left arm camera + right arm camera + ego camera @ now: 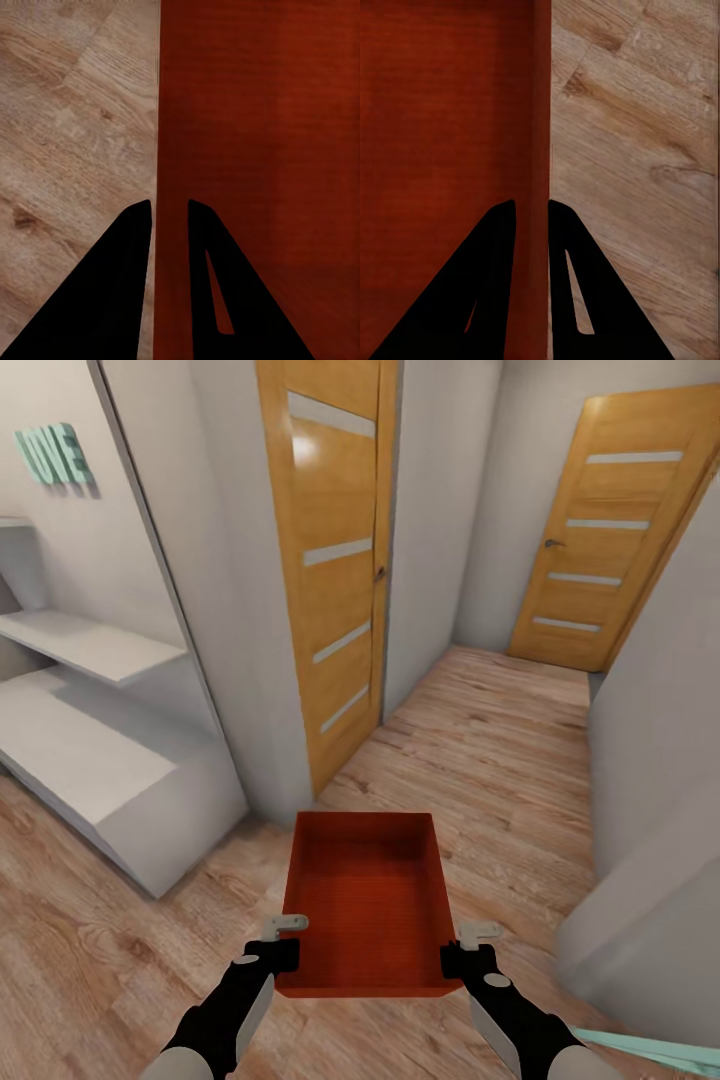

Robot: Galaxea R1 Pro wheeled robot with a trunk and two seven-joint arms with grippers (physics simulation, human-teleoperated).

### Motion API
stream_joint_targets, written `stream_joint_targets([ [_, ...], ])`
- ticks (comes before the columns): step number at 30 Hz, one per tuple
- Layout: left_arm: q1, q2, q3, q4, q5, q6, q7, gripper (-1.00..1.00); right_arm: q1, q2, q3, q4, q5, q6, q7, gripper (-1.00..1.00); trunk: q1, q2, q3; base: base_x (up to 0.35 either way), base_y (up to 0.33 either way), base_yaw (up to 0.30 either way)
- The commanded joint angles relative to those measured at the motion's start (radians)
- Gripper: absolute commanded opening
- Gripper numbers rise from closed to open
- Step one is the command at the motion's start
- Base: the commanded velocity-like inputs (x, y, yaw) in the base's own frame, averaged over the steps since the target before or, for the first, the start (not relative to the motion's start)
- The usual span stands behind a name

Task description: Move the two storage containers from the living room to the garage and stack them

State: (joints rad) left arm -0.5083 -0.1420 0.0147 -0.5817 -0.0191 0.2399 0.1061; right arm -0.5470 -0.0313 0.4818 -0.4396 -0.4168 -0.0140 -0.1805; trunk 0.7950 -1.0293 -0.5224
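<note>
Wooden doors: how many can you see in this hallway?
2. One door stands closed just ahead beyond the red bin; the other door is at the hallway's far end. More may be hidden.

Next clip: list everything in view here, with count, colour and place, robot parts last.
storage container: one, orange-red, open-topped, held over the floor ahead of the robot, one side wall in each gripper
wood-plank floor: light brown, running into the hallway
doors: two, orange-brown wood with pale horizontal strips; one close at centre, one at the hallway's far end
shelf unit: one, white, stepped, at left
wall letters: teal, upper left, on the white wall
walls: white, both sides of the hallway
teal strip: one, lower right corner, cannot tell what it is
left gripper: black, shut on the container's left wall
right gripper: black, shut on its right wall
</note>
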Motion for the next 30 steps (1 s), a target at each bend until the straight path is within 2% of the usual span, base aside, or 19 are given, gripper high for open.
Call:
stream_joint_targets([
  [1, -0.001, 0.001, 0.001, -0.004, 0.005, 0.006, -0.083, -1.0, -0.001, -0.027, 0.017, 0.025, -0.017, -0.001, -0.002, -1.0, 0.0, -0.001, -0.001, 0.001, 0.0, -0.187],
  [18, -0.001, 0.001, 0.001, -0.003, 0.004, 0.006, -0.085, -1.0, -0.001, -0.028, 0.017, 0.025, -0.017, -0.001, -0.009, -1.0, 0.0, -0.001, 0.006, 0.005, 0.001, -0.197],
  [30, -0.001, 0.001, 0.001, -0.003, 0.004, 0.006, -0.083, -1.0, -0.001, -0.028, 0.017, 0.025, -0.017, -0.001, -0.008, -1.0, 0.0, -0.001, 0.006, 0.239, 0.172, -0.015],
])
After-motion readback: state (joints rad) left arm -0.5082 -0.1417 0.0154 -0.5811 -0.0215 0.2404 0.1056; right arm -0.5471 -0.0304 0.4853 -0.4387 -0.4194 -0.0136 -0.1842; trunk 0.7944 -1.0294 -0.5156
